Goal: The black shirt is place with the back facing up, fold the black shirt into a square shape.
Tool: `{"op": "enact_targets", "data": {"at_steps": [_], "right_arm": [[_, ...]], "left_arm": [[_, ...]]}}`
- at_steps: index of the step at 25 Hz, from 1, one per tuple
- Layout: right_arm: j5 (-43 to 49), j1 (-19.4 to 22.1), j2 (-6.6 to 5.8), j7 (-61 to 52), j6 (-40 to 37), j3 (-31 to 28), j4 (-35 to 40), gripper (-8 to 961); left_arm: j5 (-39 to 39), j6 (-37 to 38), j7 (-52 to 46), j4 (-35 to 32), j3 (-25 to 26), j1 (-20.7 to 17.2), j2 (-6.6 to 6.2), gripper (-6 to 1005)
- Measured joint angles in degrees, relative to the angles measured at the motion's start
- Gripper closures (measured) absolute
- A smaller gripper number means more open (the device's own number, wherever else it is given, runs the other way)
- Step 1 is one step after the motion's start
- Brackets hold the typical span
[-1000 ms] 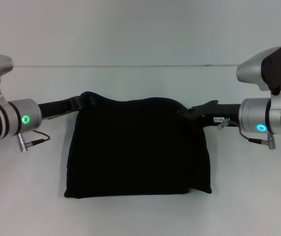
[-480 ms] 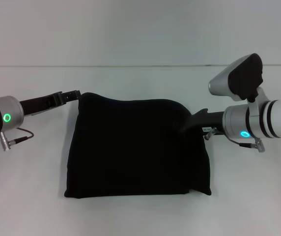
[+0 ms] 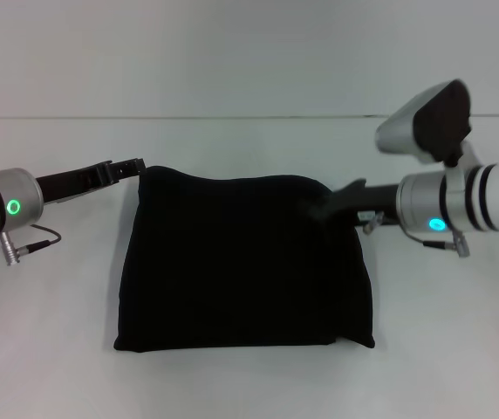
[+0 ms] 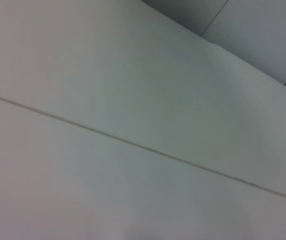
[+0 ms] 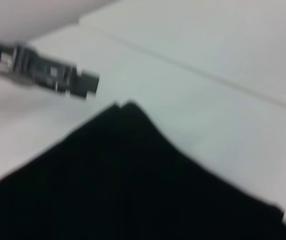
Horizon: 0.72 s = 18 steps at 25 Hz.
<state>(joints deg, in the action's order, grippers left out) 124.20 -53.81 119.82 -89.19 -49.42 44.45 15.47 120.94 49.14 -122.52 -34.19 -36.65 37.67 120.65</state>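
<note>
White table [image 3: 249, 384] fills the head view, with a pale wall behind it and a thin seam line running across the far side. The left wrist view shows only this white surface and the seam.

The black shirt [image 3: 245, 262] lies at the middle of the table, folded into a compact, roughly square bundle (slightly wider toward the near edge, corners rounded). Its far-left corner rises to a small peak, seen as a point in the right wrist view [image 5: 128, 165].

Left gripper [image 3: 132, 165]: reaches in from the left, its tip just beside the shirt's far-left corner and apart from the cloth. The fingers look slim and close together, holding nothing. It also shows farther off in the right wrist view [image 5: 85, 84], clear of the fabric.

Right gripper [image 3: 337, 202]: comes in from the right, its black tip at the shirt's far-right corner and merging with the dark cloth. Its fingers are together; cannot tell whether they are pinching fabric.
</note>
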Motion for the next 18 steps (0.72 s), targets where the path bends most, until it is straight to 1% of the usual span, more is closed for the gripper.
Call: {"op": "enact_targets", "data": {"at_steps": [3, 7, 12, 15, 18], "right_arm": [[-1.9, 0.3, -0.21, -0.7, -1.1, 0.1, 1.8, 953], [-2.0, -0.7, -0.15, -1.7, 0.4, 0.6, 2.6, 953], [-2.1, -3.1, 0.33, -1.7, 4.7, 3.3, 0.6, 953], [-2.2, -5.0, 0.41, -1.7, 7.9, 4.9, -2.0, 953], [-2.2, -5.8, 0.53, -1.7, 10.0, 5.8, -3.4, 953]], "left_arm": [[0.0, 0.1, -0.1, 0.0, 0.0, 0.0, -0.02, 268], [0.0, 0.5, -0.1, 0.0, 0.0, 0.2, 0.10, 269], [0.0, 1.5, 0.0, 0.0, -0.2, 0.5, 0.22, 270], [0.0, 2.4, 0.3, 0.0, -0.4, 0.7, 0.23, 272], [0.0, 2.9, 0.4, 0.0, -0.5, 0.8, 0.18, 275]]}}
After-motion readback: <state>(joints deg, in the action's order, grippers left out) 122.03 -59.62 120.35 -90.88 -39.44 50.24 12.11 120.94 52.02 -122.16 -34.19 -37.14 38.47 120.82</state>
